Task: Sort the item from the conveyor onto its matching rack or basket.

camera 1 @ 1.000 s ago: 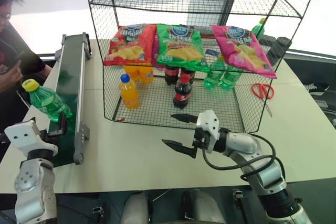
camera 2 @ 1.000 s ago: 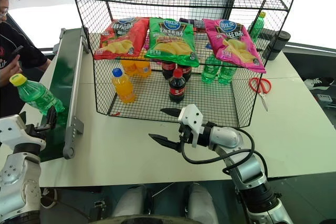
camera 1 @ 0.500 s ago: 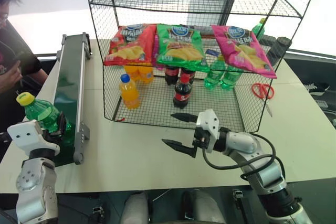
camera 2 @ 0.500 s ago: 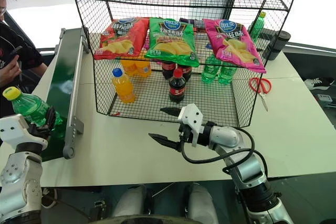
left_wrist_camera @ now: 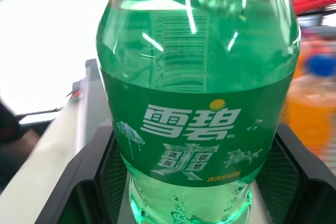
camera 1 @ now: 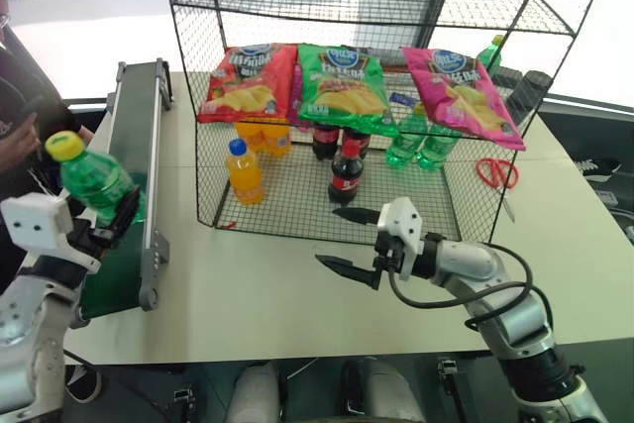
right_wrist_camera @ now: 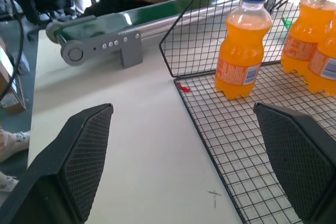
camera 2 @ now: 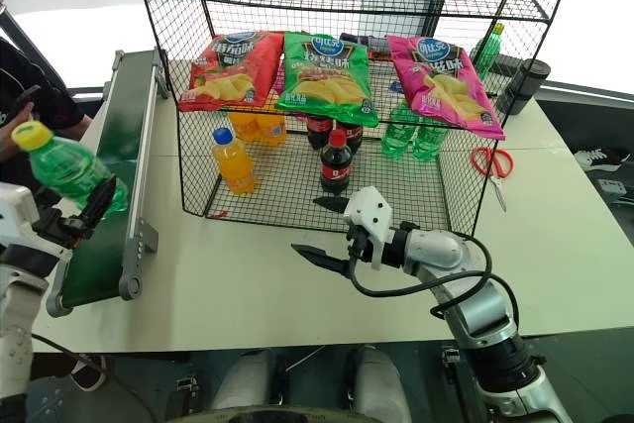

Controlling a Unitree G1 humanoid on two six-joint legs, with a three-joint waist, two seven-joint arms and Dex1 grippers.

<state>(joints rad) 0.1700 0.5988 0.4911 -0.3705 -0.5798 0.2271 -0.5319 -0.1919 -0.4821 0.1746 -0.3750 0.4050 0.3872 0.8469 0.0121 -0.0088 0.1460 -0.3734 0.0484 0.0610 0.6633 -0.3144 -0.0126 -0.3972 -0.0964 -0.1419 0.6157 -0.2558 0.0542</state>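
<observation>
Here the green soda bottle with its yellow cap is held clear above the near end of the conveyor, tilted so that the cap leans away from the rack. The left gripper is closed on the bottle's lower body, across the lower part of the label, as is seen in the left wrist view, where the 2 black fingers flank the bottle on either side. The right gripper hangs with its jaws spread wide and nothing between them, over the table in front of the rack's lowest wire tier.

The bottle is judged to be nearly full, so it is likely heavy for its size and top-loaded when gripped low. Its wall is smooth, rounded plastic that can be expected to yield a little and to slip or swing under a loose hold. A grip across the labelled waist is judged to be steadier than one at the ribbed base.
</observation>
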